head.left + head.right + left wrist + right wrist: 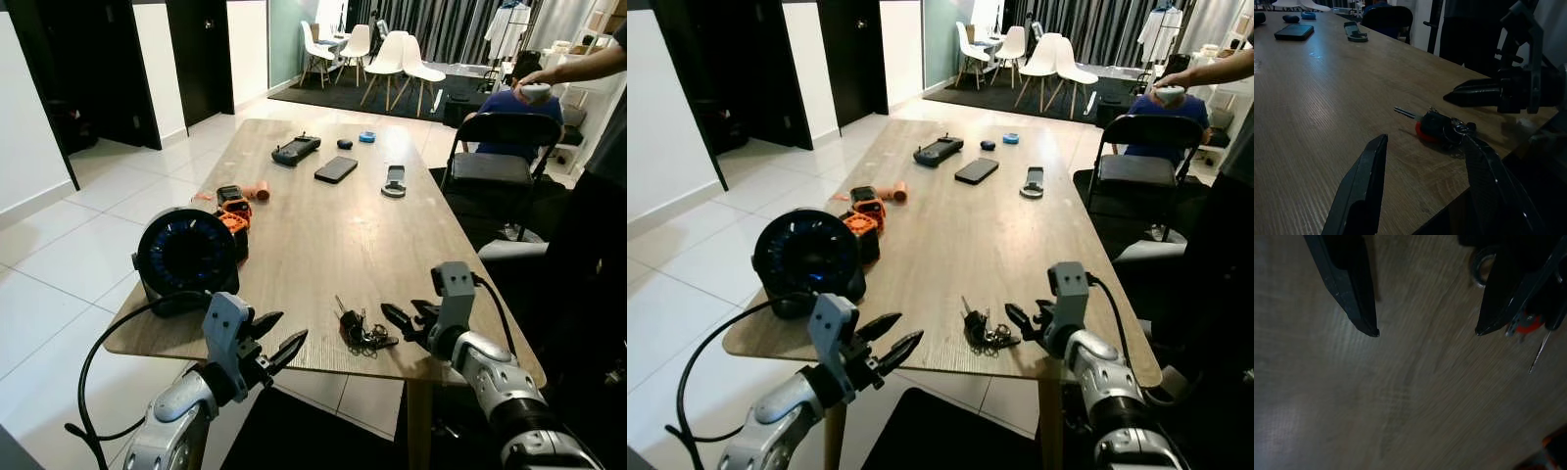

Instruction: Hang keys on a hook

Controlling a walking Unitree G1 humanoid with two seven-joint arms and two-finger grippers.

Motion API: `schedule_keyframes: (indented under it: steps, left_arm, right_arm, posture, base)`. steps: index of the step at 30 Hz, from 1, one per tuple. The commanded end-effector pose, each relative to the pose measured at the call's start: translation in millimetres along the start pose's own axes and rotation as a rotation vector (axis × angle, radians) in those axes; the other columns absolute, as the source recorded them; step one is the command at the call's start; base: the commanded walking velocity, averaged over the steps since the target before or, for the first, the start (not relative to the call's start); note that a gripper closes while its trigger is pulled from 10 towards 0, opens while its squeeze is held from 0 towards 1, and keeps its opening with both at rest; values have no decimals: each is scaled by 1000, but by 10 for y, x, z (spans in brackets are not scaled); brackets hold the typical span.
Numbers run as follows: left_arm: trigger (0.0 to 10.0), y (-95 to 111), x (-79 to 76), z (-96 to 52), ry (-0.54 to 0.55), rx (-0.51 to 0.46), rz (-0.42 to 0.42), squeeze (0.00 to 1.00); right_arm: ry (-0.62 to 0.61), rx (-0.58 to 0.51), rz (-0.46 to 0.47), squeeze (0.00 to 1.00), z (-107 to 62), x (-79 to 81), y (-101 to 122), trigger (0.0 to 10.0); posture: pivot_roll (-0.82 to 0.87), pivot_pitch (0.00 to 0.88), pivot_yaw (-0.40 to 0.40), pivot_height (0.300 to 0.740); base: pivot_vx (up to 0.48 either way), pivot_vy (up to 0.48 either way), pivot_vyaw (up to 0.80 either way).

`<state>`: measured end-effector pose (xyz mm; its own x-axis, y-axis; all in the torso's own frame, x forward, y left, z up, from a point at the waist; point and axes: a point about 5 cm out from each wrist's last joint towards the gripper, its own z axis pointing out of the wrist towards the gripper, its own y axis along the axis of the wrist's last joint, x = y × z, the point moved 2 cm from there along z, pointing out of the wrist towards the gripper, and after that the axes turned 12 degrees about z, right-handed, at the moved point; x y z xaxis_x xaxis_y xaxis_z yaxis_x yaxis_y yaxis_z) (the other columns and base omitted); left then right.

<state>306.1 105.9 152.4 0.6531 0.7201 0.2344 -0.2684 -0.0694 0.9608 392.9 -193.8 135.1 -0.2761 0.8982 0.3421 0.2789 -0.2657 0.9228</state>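
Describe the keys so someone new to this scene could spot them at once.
On the long wooden table, look at the near edge, just left of the open right gripper. The bunch of keys lies flat there: dark, with a red tag.

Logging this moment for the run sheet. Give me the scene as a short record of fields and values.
setting: wooden table in a tiled room
keys: bunch of keys lying near the table's front edge, not held
right hand: right hand open, just right of the keys, above the table
left hand: left hand open, at the front edge, left of the keys
other items: phone, round black device
hook: cannot tell
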Motion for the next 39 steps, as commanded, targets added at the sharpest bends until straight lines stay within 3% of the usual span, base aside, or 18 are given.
schedule_keyframes:
  steps: [1, 11, 22, 29, 31, 39]
  left_arm:
    - [10000, -22, -30, 0, -10, 13, 10, 0]
    - [10000, -28, -32, 2, -18, 18, 17, 0]
    - [10000, -23, -2, -7, -11, 21, 28, 0]
    - [10000, -18, 15, -17, -3, 19, 33, 0]
    - [10000, -18, 15, -17, -3, 19, 33, 0]
    - [10000, -19, 28, -27, 2, 20, 38, 0]
  right_arm:
    - [-1, 39, -4, 0, -9, -34, -47, 10000]
    - [51, 175, -77, 0, -54, -49, -257, 10000]
    - [120, 160, -80, 0, -45, 34, -258, 10000]
    - [276, 178, -72, 0, -69, 289, -368, 10000]
    - [276, 178, -72, 0, -69, 289, -368, 10000]
    - [381, 196, -74, 0, -112, 548, -482, 10000]
  posture:
    - [52, 114, 0, 740]
    - [51, 115, 1, 740]
    - [53, 113, -1, 740]
    - [51, 112, -2, 740]
    - [51, 112, -2, 740]
    - [52, 106, -9, 740]
  base:
    - [0, 0, 0]
    - [0, 0, 0]
    - [0, 0, 0]
    - [0, 0, 0]
    - [0, 0, 0]
    - [0, 0, 0]
